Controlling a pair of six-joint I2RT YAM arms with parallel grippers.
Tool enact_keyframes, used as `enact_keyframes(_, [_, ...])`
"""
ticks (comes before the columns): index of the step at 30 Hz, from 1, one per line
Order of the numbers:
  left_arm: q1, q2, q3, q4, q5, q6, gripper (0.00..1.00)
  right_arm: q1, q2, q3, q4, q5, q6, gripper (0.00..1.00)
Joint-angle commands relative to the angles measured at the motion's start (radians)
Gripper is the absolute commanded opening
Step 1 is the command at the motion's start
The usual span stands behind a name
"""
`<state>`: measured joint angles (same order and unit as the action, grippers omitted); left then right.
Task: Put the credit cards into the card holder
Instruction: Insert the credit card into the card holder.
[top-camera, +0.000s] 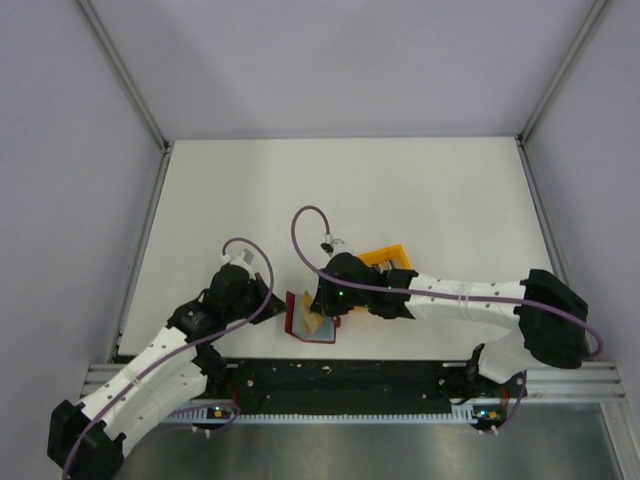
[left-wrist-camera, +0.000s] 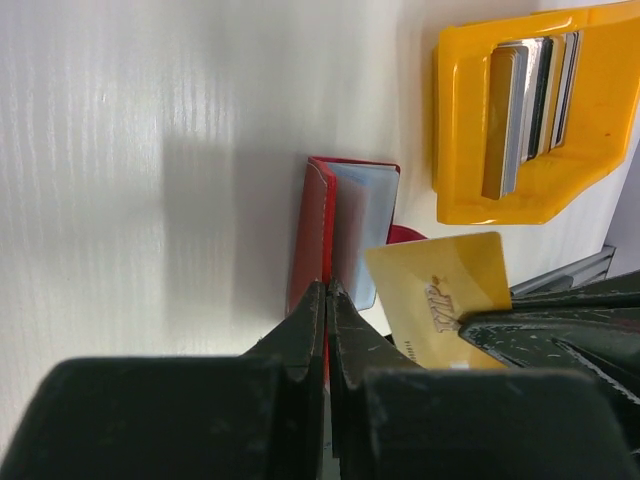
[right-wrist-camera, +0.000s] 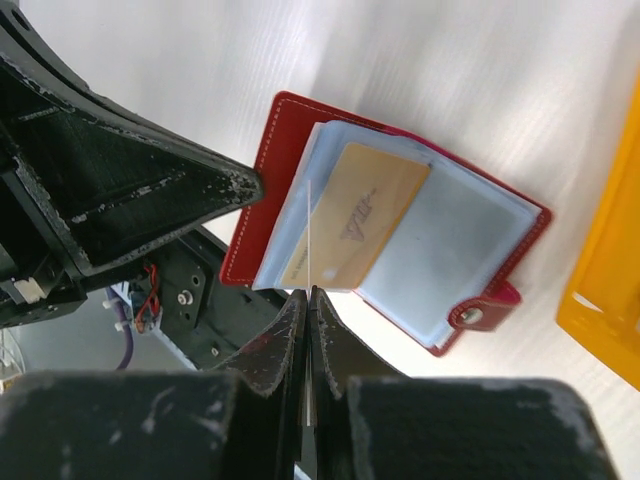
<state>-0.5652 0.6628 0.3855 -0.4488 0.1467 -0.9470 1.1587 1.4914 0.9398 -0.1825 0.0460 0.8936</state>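
Observation:
The dark red card holder (right-wrist-camera: 268, 180) lies open near the table's front edge, also in the top view (top-camera: 298, 322). A gold card (right-wrist-camera: 360, 215) rests on its clear sleeves. My left gripper (left-wrist-camera: 327, 288) is shut on the raised red cover (left-wrist-camera: 312, 230). My right gripper (right-wrist-camera: 308, 292) is shut on a gold card, seen edge-on over the holder. Several grey and silver credit cards (left-wrist-camera: 525, 100) stand on edge in the yellow bin (left-wrist-camera: 460, 150).
The yellow bin (top-camera: 390, 258) sits just behind the right wrist, right of the holder. The left arm's fingers (right-wrist-camera: 150, 190) are close beside the right gripper. The black base rail (top-camera: 350, 375) runs right in front of the holder.

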Motion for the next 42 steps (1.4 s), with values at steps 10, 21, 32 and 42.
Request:
enact_keyframes(10, [-0.001, -0.023, 0.067, 0.032, 0.039, 0.01, 0.0, 0.013, -0.137, -0.049, -0.057, 0.097, 0.011, 0.0])
enact_keyframes(21, [-0.002, 0.007, -0.036, -0.007, -0.041, -0.03, 0.0, 0.012, -0.143, -0.03, -0.101, 0.147, 0.002, 0.0])
enact_keyframes(32, [-0.001, 0.096, -0.172, 0.048, -0.096, -0.098, 0.0, -0.002, -0.143, -0.127, -0.138, 0.176, 0.047, 0.0])
enact_keyframes(42, [0.001, 0.087, -0.175, 0.058, -0.093, -0.087, 0.0, -0.013, -0.108, -0.154, -0.13, 0.216, 0.053, 0.0])
